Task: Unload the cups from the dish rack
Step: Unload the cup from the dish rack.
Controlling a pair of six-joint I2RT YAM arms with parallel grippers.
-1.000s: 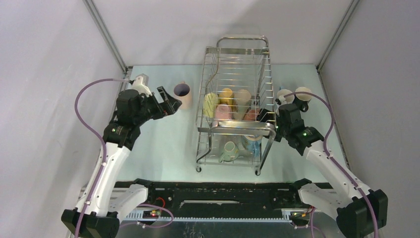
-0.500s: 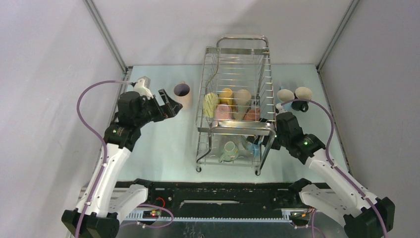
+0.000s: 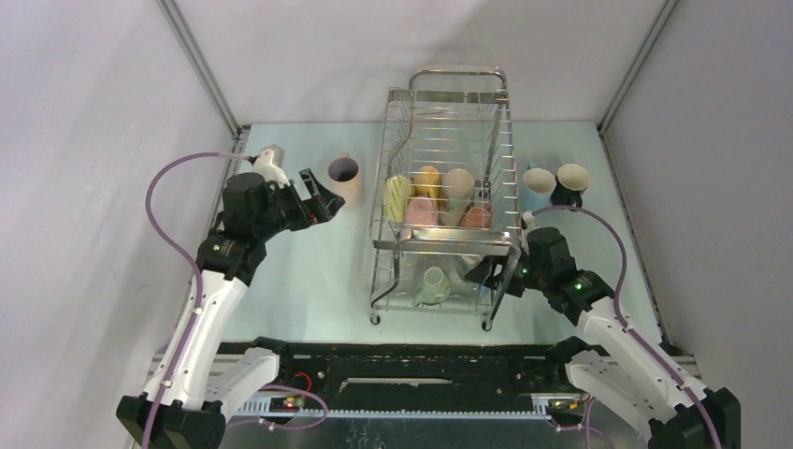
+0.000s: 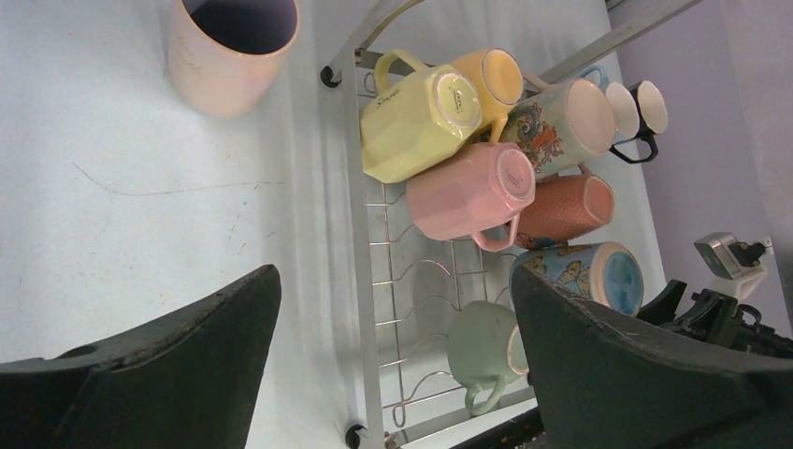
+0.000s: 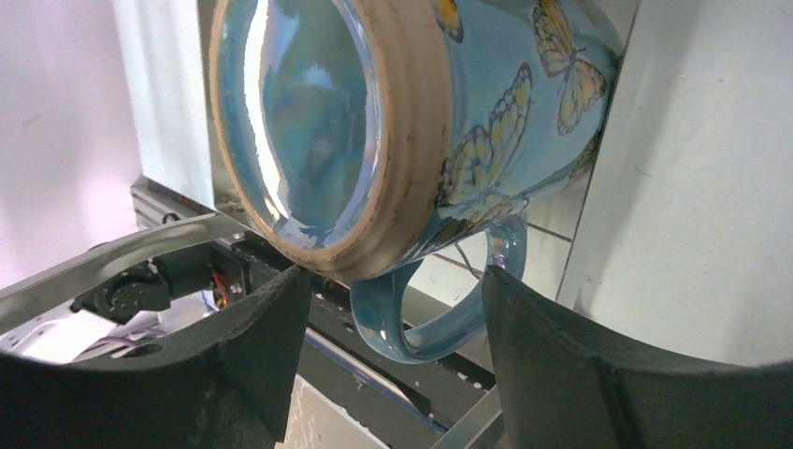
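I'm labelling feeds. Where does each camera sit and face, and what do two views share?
Top external: above, behind the bases, looking down on the dish rack; both arms show.
Left wrist: left arm, looking down at racked cups; its open fingers show.
Right wrist: right arm, facing the butterfly mug; its fingers flank the handle.
Both wrists see that mug.

My right wrist feed fills with the butterfly mug: glossy sky blue, yellow-orange butterflies, a tan rim. In the chrome dish rack I see a yellow cup, a pink cup, an orange cup, a cream cup with a blue-orange print, a dotted terracotta cup and a pale green cup. The peach cup is dark purple inside. The tabletop is pale mint. The left pincer and right pincer are black.
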